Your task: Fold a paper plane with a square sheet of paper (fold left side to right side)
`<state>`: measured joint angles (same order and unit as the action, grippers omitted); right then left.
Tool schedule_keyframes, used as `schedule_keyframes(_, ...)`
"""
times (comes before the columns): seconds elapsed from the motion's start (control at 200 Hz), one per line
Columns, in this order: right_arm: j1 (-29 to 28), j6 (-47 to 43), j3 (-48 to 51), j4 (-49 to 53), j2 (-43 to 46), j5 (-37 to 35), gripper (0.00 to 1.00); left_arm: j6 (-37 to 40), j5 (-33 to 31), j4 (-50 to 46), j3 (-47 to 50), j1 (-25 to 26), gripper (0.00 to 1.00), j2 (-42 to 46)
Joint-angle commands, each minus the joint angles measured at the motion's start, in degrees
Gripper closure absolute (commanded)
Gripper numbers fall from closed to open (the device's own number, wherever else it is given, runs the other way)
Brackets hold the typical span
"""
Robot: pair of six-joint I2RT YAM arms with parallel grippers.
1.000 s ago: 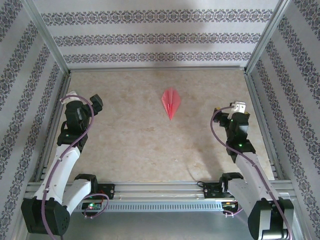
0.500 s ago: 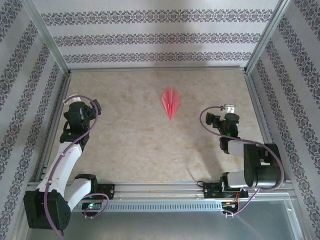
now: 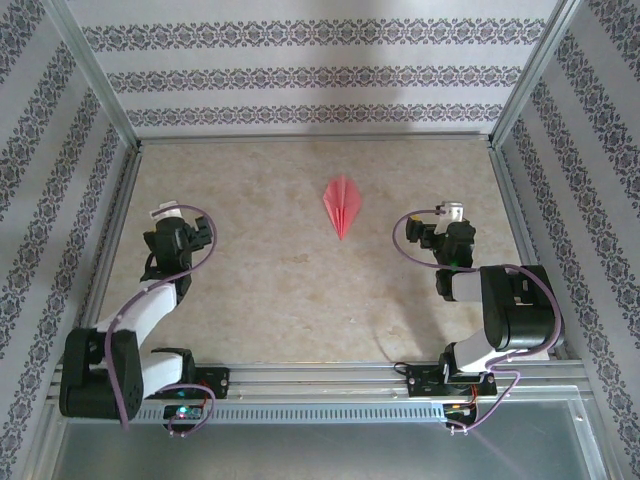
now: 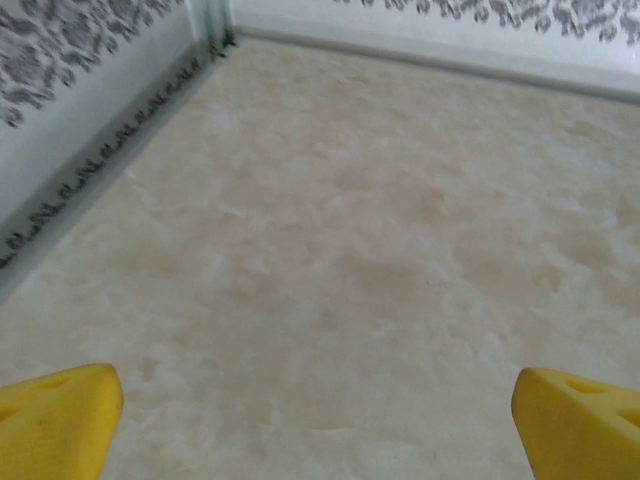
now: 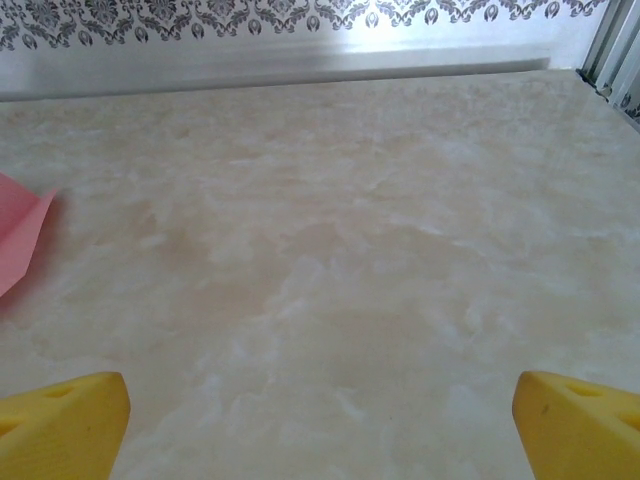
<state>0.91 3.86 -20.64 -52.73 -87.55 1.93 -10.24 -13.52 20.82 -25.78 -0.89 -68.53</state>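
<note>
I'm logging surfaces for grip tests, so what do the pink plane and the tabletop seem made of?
The paper plane: thin matte pink paper, going by its sharp creases. The table: smooth beige marble-pattern top with slight sheen; perhaps laminate, unclear.

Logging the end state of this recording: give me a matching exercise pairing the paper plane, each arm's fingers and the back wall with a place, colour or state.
Things:
A paper plane
B left fingers
C right fingers
D back wall

Descriptions:
1 open, pink corner at its camera's left edge
2 striped floral pattern
3 pink, folded, lying free between the arms
4 open, near the left side wall

Pairs: A3, B4, C1, D2
</note>
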Motion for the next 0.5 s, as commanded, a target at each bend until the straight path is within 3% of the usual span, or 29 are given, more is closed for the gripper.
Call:
schedule_keyframes(0.0,-0.7,-1.4,-0.8,-1.5,0.0,-1.3,0.02,1.6,3.9,13.7,2.0,-0.8,0.0,-3.7)
schedule_keyframes(0.21,-0.8,-1.5,-0.8,-1.4,0.0,-1.4,0.02,5.8,7.0,31.2,8.0,-0.8,0.0,-11.2)
schedule_keyframes(0.39,-0.9,-1.5,-0.9,-1.3,0.0,-1.6,0.02,7.4,11.3,48.7,10.1,-0.8,0.0,-24.3)
schedule_keyframes(0.495,-1.0,-1.7,-0.9,-1.3,0.0,-1.7,0.02,6.8,11.6,39.5,8.1,-0.8,0.0,-21.4)
